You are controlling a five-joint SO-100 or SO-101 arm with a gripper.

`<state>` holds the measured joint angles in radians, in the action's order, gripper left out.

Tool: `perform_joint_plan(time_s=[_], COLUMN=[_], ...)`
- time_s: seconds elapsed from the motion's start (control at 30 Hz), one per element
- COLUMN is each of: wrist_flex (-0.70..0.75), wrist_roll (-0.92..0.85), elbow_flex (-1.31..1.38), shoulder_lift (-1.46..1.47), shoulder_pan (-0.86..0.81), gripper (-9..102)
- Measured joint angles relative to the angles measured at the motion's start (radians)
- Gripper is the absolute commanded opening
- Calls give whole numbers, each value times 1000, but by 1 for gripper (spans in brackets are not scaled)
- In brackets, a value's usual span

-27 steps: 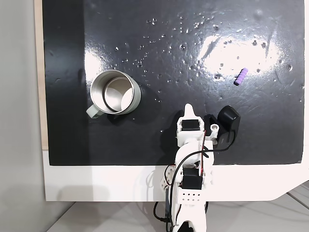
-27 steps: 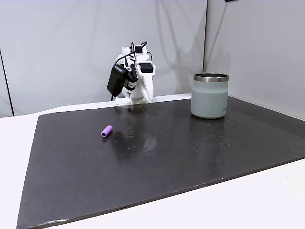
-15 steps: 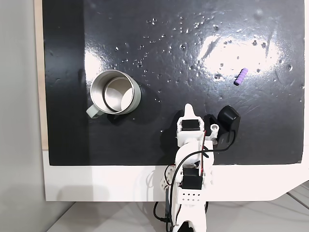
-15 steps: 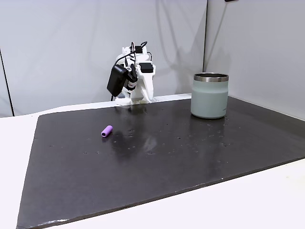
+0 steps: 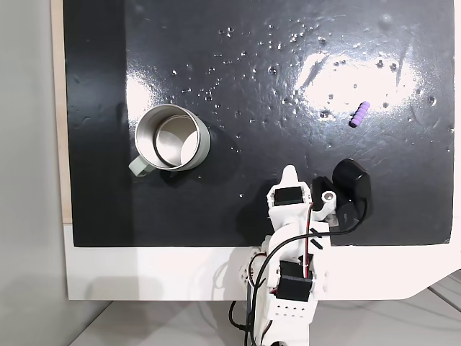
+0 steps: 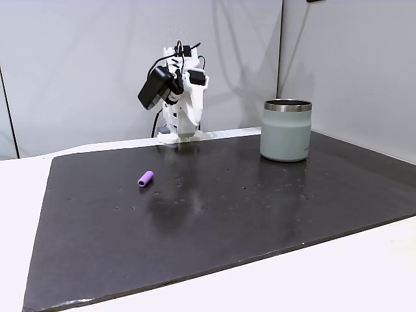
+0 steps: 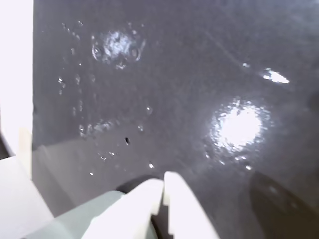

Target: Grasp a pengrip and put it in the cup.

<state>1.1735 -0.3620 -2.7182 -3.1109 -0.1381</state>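
White two-finger gripper (image 7: 163, 191) clenched w/ nothing in it near mat's arm-side edge; tiny light-purple ribbed pengrip (image 5: 359, 114) lies toward far right corner in overhead-ish fixed view, steel mug w/ grey-green wall (image 5: 173, 137) well apart left: open jaws, approach across pengrip's short axis.

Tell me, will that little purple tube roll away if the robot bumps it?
Probably. The pengrip is a small cylinder lying on its side on the smooth, shiny mat, so a sideways nudge could roll it. It looks tiny and likely light; its ribs might help the hand grip.
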Motion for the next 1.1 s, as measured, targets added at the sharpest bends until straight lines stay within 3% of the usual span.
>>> perform_joint_plan(time_s=[0.47, 0.8, 1.1], wrist_flex=[396, 403, 403], wrist_roll=[-305, -614, -799], elbow_flex=[900, 1163, 1437], shoulder_lift=[819, 1180, 1517], shoulder_pan=[-276, -431, -446], gripper=[10, 20, 24])
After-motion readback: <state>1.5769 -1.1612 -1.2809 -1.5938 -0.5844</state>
